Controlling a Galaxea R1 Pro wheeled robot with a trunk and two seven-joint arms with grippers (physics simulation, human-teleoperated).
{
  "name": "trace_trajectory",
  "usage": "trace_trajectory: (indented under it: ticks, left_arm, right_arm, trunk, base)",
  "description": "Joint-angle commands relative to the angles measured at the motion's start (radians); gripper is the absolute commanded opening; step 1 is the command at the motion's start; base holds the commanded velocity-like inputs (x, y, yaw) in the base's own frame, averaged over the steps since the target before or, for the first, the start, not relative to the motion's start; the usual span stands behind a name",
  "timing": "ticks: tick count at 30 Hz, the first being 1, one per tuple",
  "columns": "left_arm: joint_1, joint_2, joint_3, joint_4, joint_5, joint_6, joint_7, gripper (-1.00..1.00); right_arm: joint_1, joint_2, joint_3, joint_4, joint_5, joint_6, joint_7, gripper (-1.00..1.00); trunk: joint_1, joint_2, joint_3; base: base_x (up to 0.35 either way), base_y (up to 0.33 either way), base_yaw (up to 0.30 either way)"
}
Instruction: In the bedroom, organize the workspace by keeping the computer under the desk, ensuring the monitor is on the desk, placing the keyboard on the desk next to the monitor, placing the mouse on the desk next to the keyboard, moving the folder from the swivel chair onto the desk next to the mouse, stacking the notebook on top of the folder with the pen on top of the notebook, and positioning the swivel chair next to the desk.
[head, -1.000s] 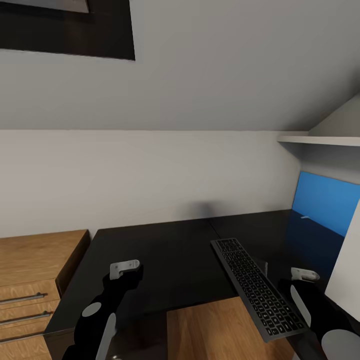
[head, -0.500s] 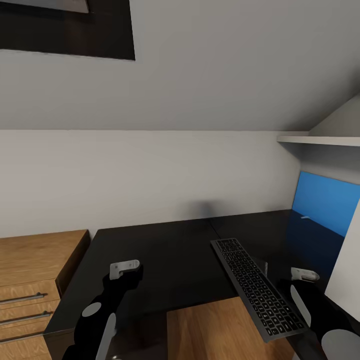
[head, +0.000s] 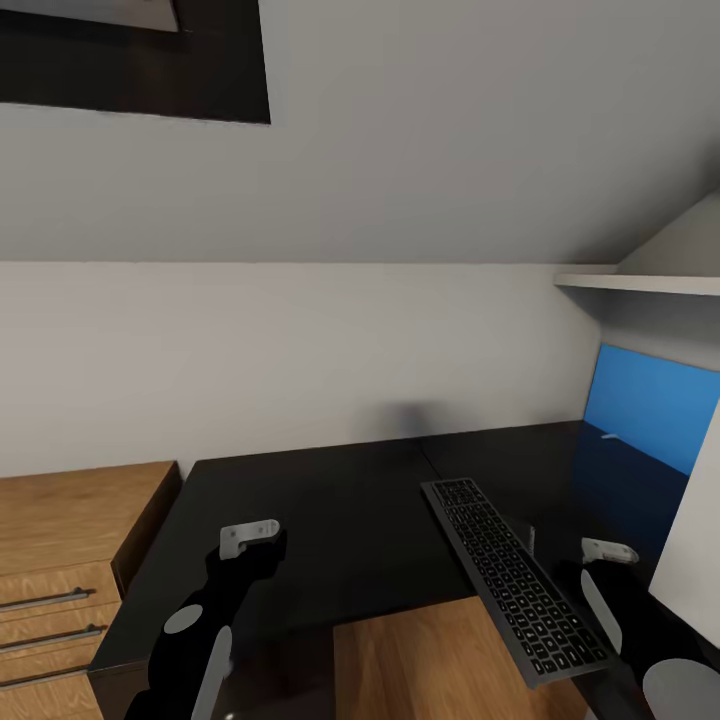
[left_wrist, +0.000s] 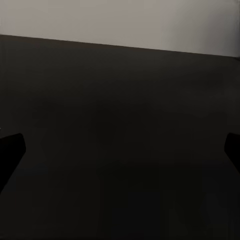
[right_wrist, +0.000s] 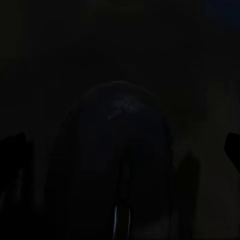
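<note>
The glossy black desk spans the head view. The slim keyboard lies on it diagonally at the right, its near end over the desk's front edge. My right arm hangs just right of the keyboard. In the right wrist view my right gripper is open, and the rounded black mouse lies between its dark fingertips, close below. My left gripper is open over bare desk top, left of the keyboard, with nothing between its fingers. My left arm reaches in from the lower left.
A light-wood drawer chest stands against the desk's left end. A blue wall panel and a pale shelf are at the right. The sloped ceiling comes down low behind the desk. Wood floor shows in front.
My right wrist has sunk very slightly toward the desk. The left arm, the keyboard and the camera have stayed put.
</note>
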Motion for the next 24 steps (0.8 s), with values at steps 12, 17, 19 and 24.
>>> trace_trajectory:
  ticks: [12,17,19,24]
  left_arm:
    - [-0.001,0.0,-0.001,-0.001,0.002,0.005,0.004,1.0]
    - [-0.001,0.0,-0.001,-0.001,0.002,0.005,0.004,1.0]
    - [-0.001,0.0,-0.001,-0.001,0.002,0.005,0.004,1.0]
    - [-0.001,0.0,-0.001,-0.001,0.002,0.005,0.004,1.0]
  right_arm:
    - [0.0,0.0,0.001,-0.001,-0.013,0.016,-0.005,1.0]
    - [0.0,0.0,0.001,-0.001,-0.013,0.02,-0.007,1.0]
    - [0.0,0.0,0.001,-0.001,-0.013,0.021,-0.008,1.0]
    - [0.0,0.0,0.001,-0.001,-0.011,0.021,-0.008,-1.0]
  trunk:
    - [0.0,0.0,-0.001]
    - [0.0,0.0,-0.001]
    - [0.0,0.0,-0.001]
    - [0.0,0.0,-0.001]
  base:
    - [0.0,0.0,0.0]
    - [0.0,0.0,0.0]
    - [0.0,0.0,0.0]
    - [0.0,0.0,0.0]
